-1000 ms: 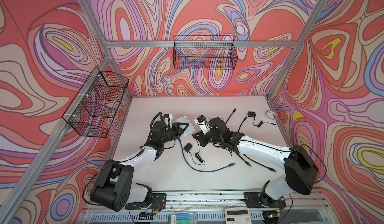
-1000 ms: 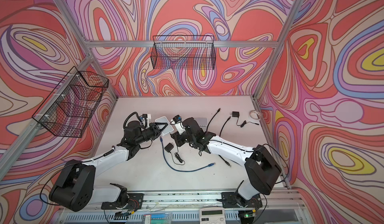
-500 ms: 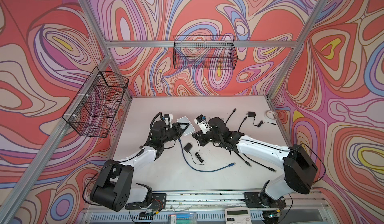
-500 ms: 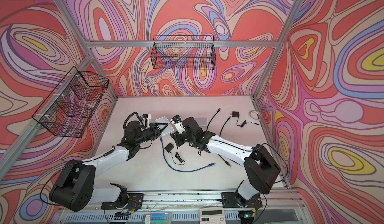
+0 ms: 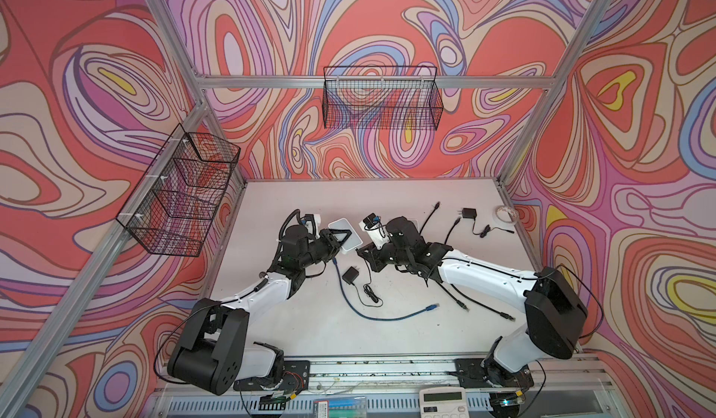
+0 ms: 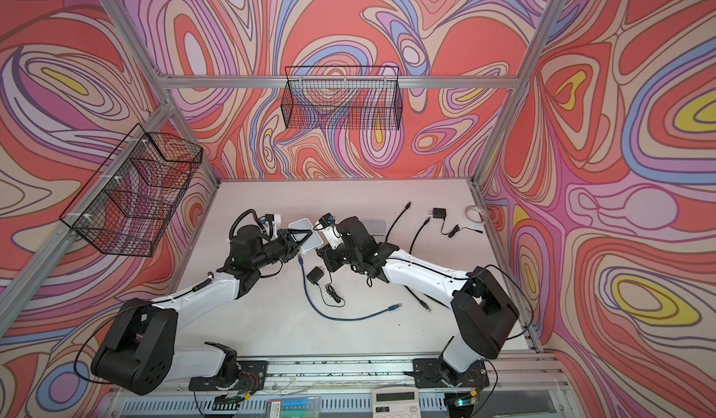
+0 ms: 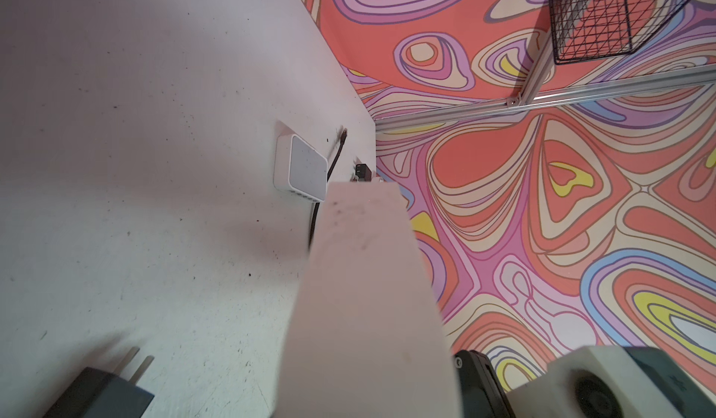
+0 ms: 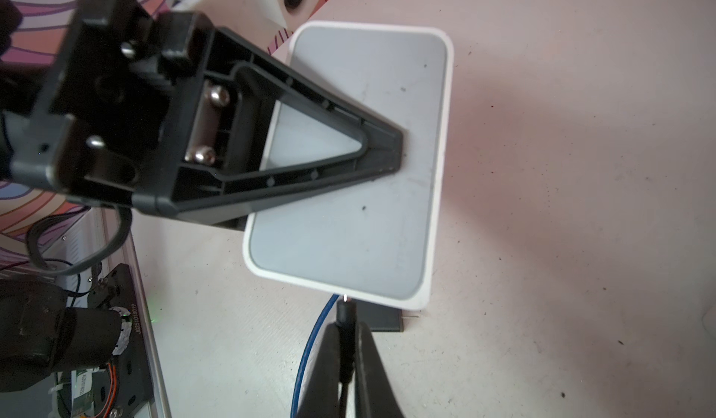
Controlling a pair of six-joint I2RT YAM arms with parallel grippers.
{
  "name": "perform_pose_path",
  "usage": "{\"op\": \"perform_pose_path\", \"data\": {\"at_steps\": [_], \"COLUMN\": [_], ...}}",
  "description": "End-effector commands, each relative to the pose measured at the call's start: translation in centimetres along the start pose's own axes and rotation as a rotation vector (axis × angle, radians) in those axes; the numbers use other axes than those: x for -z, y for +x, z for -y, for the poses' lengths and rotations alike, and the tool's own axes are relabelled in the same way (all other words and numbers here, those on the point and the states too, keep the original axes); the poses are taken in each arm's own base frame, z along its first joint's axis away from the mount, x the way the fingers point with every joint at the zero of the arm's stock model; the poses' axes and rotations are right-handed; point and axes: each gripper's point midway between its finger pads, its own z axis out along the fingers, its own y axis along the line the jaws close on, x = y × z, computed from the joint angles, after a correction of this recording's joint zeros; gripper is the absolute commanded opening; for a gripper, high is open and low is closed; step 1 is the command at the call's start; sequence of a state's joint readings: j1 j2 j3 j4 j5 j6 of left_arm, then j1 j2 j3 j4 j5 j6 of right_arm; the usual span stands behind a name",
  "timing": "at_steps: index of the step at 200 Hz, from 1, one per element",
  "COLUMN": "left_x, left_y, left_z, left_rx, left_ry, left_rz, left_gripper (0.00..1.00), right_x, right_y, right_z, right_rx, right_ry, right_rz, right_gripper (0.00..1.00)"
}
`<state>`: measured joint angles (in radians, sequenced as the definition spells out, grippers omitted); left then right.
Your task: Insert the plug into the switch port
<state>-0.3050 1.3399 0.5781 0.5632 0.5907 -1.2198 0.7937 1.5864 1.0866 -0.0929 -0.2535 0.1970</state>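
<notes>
My left gripper [image 5: 340, 238] is shut on the white switch [image 5: 346, 237], a flat box with a grey top, and holds it tilted above the table; it shows in both top views [image 6: 306, 234]. In the right wrist view one black finger [image 8: 310, 145] of the left gripper lies across the switch [image 8: 368, 210]. My right gripper [image 8: 345, 332] is shut on the black barrel plug [image 8: 345, 315]. The plug's metal tip sits right at the switch's near edge; the port itself is hidden. In the left wrist view the held switch [image 7: 364, 300] is seen edge-on and hides the jaws.
A blue cable [image 5: 387, 315] and a black adapter [image 5: 351, 274] lie below the switch. A second white switch [image 6: 374, 225] sits behind the right arm. Black cables [image 5: 432, 216], another adapter [image 5: 469, 214] and a tape roll [image 5: 505, 214] lie far right. Wire baskets [image 5: 381, 100] hang on the walls.
</notes>
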Motion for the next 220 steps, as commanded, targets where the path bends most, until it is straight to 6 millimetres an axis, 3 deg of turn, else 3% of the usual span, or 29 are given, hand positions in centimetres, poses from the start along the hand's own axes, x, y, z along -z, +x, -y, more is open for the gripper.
{"op": "perform_pose_path", "data": {"at_steps": [1, 85, 220], "left_x": [0.5, 0.6, 1.5], "left_y": [2.5, 3.2, 4.8], "left_z": [0.7, 0.7, 0.3], "left_rx": [-0.015, -0.015, -0.058], "left_ry": [0.008, 0.007, 0.008], "left_rz": [-0.112, -0.137, -0.200], "left_gripper": [0.00, 0.00, 0.00], "right_x": [0.3, -0.9, 0.9], "right_y": [-3.7, -5.3, -8.1], "right_z": [-1.0, -2.1, -2.1], "right_rx": [0.046, 0.033, 0.066], "right_ry": [-0.022, -0.065, -0.020], "right_rz": [0.104, 0.132, 0.210], "right_gripper": [0.00, 0.00, 0.00]}}
